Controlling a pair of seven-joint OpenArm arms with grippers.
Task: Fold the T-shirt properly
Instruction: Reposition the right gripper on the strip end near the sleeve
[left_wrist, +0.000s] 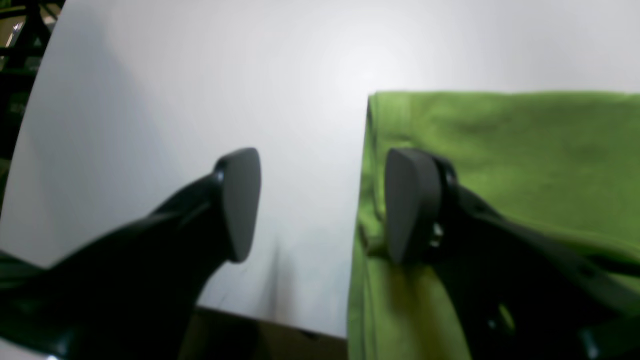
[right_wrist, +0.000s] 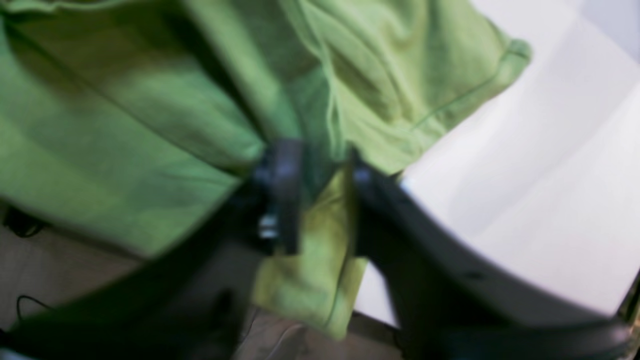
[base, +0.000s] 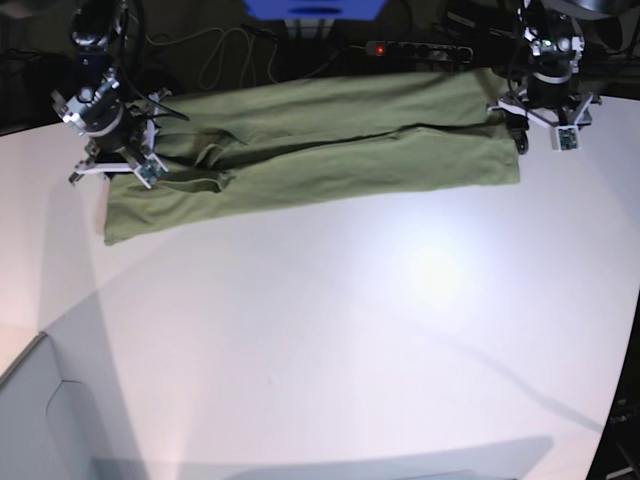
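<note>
The olive-green T-shirt lies in a long folded band along the far edge of the white table. My right gripper, at the band's left end in the base view, is opening over a bunch of the cloth, which hangs partly over the table edge; this view is blurred. My left gripper, at the band's right end, is open. One finger sits on the shirt's side edge, the other over bare table.
A power strip with a red light and several cables lie behind the table's far edge. The floor shows below the table edge in both wrist views. The table's surface stretches toward the near side.
</note>
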